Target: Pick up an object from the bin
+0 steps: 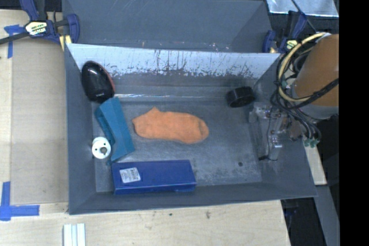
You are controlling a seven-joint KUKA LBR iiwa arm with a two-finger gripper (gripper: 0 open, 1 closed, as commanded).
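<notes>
claw at bin's 3 o'clock — open or closed, cannot tell | nearest: black cap, 2 o'clock (likely light, stiff) — pinch across its sides

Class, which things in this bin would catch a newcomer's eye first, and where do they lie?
The orange soft lump in the middle of the bin stands out most. Next comes the dark blue box along the lower wall, then the gripper by the right wall.
</notes>
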